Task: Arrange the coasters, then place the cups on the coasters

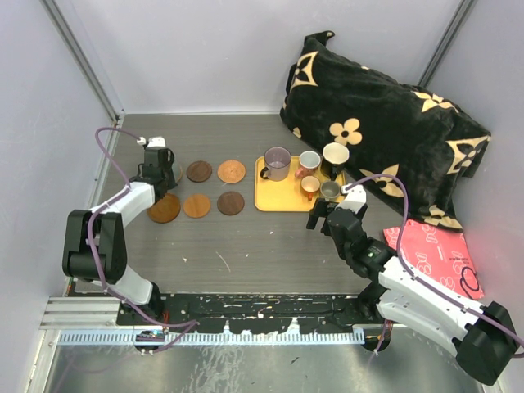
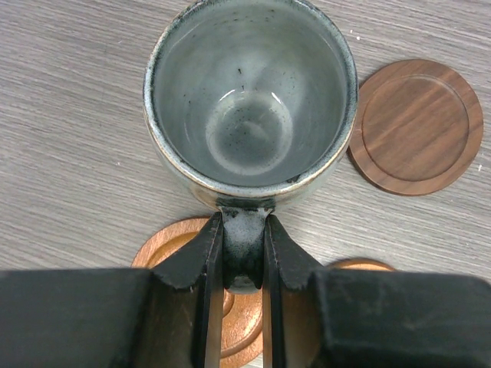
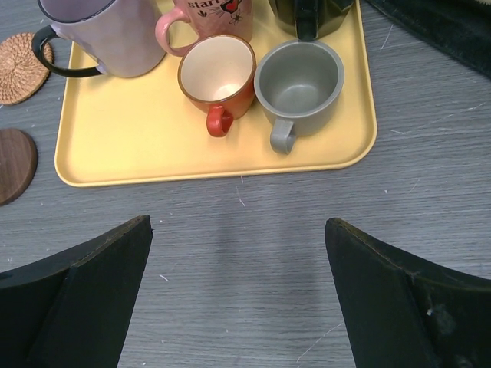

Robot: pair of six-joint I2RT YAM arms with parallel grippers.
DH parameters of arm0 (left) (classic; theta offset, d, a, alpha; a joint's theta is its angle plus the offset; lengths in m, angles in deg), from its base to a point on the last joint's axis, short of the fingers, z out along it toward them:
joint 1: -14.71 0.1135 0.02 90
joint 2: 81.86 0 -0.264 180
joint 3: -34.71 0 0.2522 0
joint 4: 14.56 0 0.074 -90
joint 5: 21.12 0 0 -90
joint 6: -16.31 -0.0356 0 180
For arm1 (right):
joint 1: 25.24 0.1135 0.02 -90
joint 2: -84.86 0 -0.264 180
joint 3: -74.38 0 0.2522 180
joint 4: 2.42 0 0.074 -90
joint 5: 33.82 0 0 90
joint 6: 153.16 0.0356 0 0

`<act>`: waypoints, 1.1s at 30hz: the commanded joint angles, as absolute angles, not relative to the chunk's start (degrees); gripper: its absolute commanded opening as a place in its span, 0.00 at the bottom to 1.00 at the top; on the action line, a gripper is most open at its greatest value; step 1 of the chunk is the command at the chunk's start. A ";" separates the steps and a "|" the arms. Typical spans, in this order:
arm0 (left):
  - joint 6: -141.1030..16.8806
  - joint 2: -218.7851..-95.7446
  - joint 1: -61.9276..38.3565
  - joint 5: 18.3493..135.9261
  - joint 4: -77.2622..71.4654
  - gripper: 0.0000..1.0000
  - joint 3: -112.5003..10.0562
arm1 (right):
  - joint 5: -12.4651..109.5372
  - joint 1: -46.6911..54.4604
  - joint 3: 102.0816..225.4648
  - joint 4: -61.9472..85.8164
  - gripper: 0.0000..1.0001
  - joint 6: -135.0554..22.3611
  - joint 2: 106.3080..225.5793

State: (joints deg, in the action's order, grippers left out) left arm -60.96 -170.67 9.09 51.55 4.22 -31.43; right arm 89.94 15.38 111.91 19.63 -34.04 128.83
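Stretching forward, left claw (image 2: 244, 230) pinches the grey-green mug (image 2: 249, 100) by its handle.

Lab test cell, plain white walls (image 1: 205, 49)

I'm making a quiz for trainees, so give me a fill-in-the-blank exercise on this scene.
1. The left gripper grips the mug by its ____.
2. The right gripper has its jaws ____.
3. The tray holds ____ cups.

Missing words: handle; open; five.
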 commanded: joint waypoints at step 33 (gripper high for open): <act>-63.00 -172.66 12.25 53.72 -5.38 0.00 -34.85 | 89.49 14.84 112.09 15.76 1.00 -33.61 129.38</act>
State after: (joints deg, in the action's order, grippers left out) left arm -61.86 -173.43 11.95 56.12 -1.61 -30.95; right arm 89.21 15.12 111.91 18.61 -34.06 130.69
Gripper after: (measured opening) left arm 0.198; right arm 0.999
